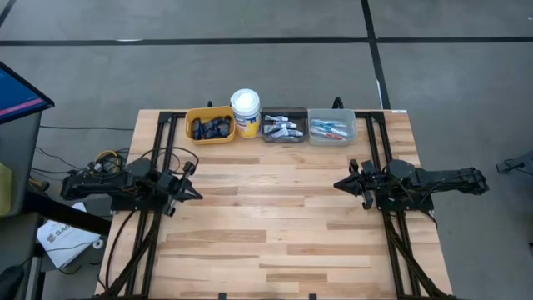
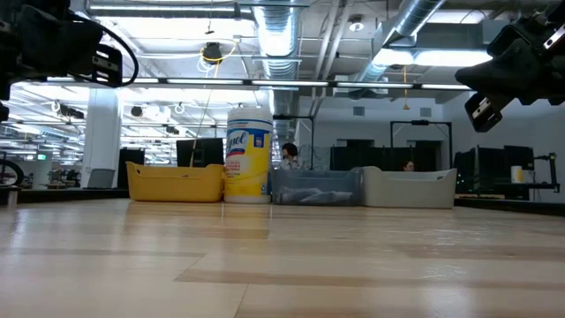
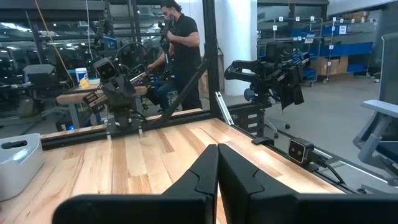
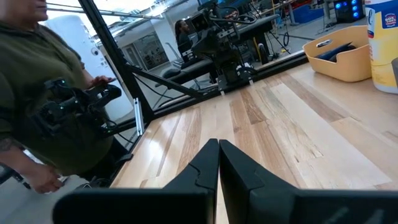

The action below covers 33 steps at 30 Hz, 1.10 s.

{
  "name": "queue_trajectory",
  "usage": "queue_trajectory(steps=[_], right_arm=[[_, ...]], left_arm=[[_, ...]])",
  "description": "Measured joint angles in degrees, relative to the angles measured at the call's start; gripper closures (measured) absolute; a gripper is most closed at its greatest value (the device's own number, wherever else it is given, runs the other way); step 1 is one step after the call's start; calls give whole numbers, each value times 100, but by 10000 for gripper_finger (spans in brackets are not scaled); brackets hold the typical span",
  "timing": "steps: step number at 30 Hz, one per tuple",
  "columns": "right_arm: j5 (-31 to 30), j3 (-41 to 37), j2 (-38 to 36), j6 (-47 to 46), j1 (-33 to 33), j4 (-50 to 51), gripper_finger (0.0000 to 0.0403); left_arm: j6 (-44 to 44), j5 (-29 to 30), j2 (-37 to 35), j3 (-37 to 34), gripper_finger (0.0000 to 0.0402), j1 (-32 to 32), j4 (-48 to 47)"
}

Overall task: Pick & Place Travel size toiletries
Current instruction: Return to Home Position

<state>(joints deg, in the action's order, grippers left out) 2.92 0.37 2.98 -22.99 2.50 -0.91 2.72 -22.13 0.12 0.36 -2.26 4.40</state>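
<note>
Smooth pale wooden table (image 1: 275, 217); matt yellow plastic bin (image 1: 210, 109); white plastic-lidded tub (image 1: 245, 103)

The brand name Lysol reads in dark script on the label of the yellow wipes tub (image 2: 249, 168), which stands between the yellow bin (image 2: 175, 183) and the dark bin (image 2: 313, 187) at the table's far edge. The finer print below that name is too small to read.

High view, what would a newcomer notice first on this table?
A row at the far edge of the wooden table: a yellow plastic bin of dark navy tubes, a white-lidded yellow tub, a dark bin of white tubes, a grey bin of toothbrushes. The left hand and right hand, both shut and empty, wait at the sides pointing inward.
</note>
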Motion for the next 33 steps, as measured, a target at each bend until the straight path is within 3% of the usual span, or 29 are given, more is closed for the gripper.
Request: queue_trajectory(steps=[33], right_arm=[[2, -1, 2, -1, 0, 0, 398]], left_arm=[[0, -13, 2, -2, 400, 0, 95]])
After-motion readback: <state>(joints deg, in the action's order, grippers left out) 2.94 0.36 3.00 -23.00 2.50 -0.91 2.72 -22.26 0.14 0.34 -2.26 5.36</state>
